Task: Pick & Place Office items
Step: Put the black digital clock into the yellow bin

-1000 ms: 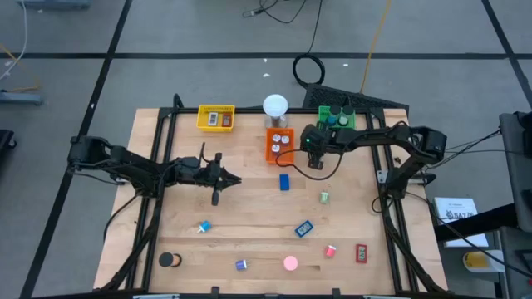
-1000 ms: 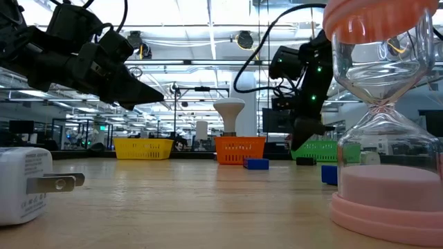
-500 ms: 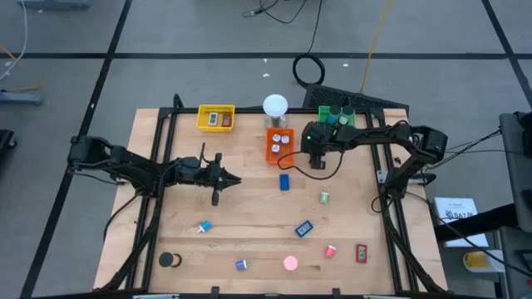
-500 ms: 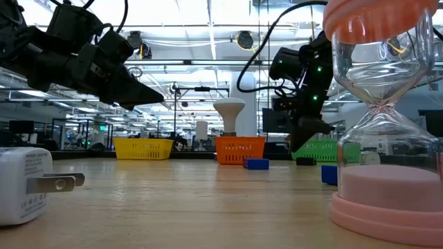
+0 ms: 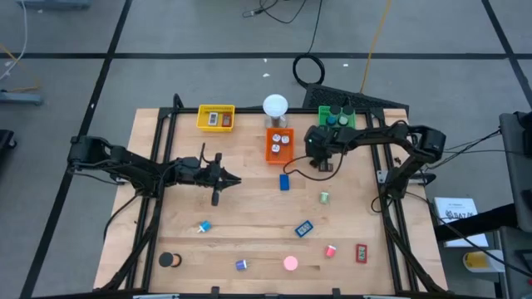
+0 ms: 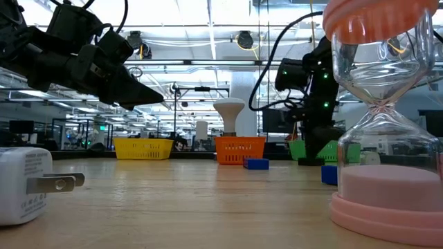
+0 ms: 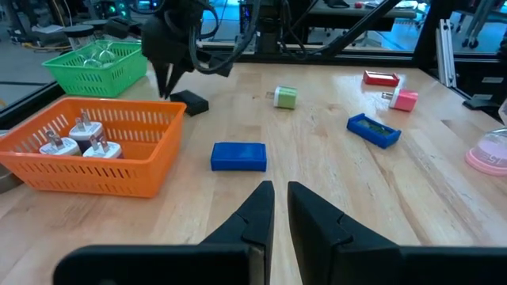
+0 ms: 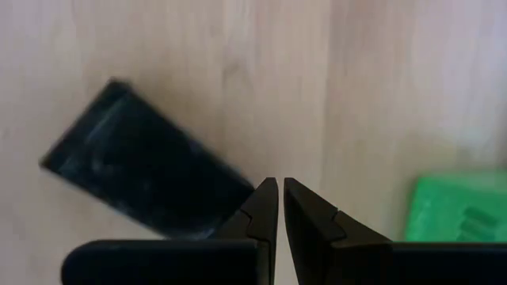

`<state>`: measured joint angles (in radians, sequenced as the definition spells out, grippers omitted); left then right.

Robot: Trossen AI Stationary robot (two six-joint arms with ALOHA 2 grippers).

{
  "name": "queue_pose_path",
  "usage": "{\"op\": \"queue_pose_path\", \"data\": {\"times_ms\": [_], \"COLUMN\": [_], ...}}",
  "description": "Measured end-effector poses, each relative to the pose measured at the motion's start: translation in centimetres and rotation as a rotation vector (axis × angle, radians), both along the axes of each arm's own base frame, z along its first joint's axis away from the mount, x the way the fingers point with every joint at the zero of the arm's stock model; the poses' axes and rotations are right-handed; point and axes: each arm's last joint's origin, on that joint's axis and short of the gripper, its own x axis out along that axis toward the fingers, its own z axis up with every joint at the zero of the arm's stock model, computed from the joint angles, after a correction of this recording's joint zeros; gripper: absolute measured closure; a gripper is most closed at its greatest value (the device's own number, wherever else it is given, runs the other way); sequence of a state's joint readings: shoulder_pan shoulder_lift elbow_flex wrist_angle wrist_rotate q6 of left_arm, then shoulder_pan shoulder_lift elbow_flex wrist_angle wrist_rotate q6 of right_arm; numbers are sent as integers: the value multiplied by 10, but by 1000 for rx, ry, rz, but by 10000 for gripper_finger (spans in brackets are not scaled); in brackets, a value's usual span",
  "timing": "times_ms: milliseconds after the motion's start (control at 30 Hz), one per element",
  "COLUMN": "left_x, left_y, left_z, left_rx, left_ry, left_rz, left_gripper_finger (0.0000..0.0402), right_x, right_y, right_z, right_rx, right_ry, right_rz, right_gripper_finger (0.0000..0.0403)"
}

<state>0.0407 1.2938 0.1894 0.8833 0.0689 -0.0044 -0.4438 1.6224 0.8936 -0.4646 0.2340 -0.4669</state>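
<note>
Black and flat, the block [image 8: 150,190] lies on the bench [image 5: 249,224] near the green tray [image 8: 455,210]; our right gripper [image 8: 280,207], fingers nearly together, hovers beside it. Our left gripper [image 7: 279,207] waits, fingers narrow.

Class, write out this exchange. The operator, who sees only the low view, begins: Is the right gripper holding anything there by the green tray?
Observer: No. Its wrist view shows the right gripper shut on nothing; the black block lies flat beside it.
Operator: What is in the orange tray?
Observer: The orange tray holds white plug adapters, as the left wrist view shows.
Operator: And the left gripper?
Observer: The left gripper is shut and empty, facing the blue block without touching it.
</note>
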Motion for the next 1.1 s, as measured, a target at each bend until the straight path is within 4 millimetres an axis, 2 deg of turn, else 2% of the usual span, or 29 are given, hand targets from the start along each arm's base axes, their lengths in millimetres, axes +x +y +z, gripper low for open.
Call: {"op": "queue_pose_path", "data": {"times_ms": [200,300,467,633,900,1000,1100], "left_x": [0,0,0,0,-1,-1,-1], "left_y": [-3,-4,-5,-5,-5,-5,-5], "left_z": [0,0,-1,-1,-3,-2,-2], "left_rx": [6,16,10,-5,-8,-5,-4], "left_ry": [1,2,7,8,26,25,25], "left_rz": [-16,-24,-30,-33,-33,-35,-35], "left_gripper_finger": [364,364,364,364,364,364,364], "right_x": [-12,-11,-6,0,-4,-6,-6], "right_y": [12,24,45,51,44,41,38], "right_z": [5,14,33,40,29,26,23], "right_rx": [132,193,177,172,173,168,151], "right_ry": [39,-19,-122,-216,-185,-177,-201], "right_rz": [-117,-134,-112,-122,-142,-127,-99], "right_gripper_finger": [385,385,366,301,163,133,120]}}
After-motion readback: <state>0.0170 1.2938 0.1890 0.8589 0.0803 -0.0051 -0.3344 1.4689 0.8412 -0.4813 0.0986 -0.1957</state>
